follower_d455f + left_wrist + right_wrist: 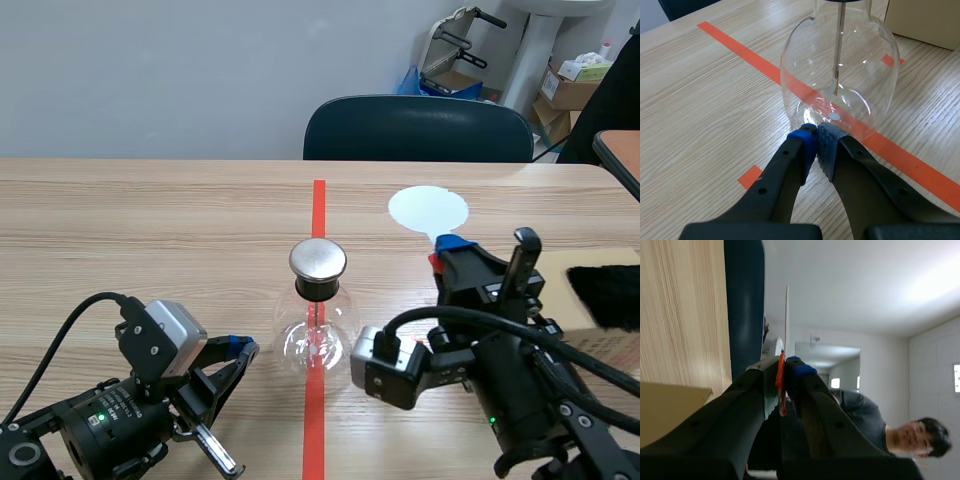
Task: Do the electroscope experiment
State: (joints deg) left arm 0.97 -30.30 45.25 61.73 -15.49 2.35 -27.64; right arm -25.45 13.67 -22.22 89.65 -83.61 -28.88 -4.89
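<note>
Electroscope (318, 325), a glass flask with a metal cap, stands mid-table (150, 220) on the red tape line. Right gripper (785, 371) is raised beside it, clamped on the orange grip of a white disc paddle (428, 210). Left gripper (817, 142) is closed on nothing, tips right at the flask's base.

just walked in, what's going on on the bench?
Two robot arms are working around a glass electroscope on the table. The right gripper is shut on the handle of a white disc, which sits off to the electroscope's right, apart from its metal cap. The left gripper is shut on nothing, with its tips at the electroscope's base.
</note>
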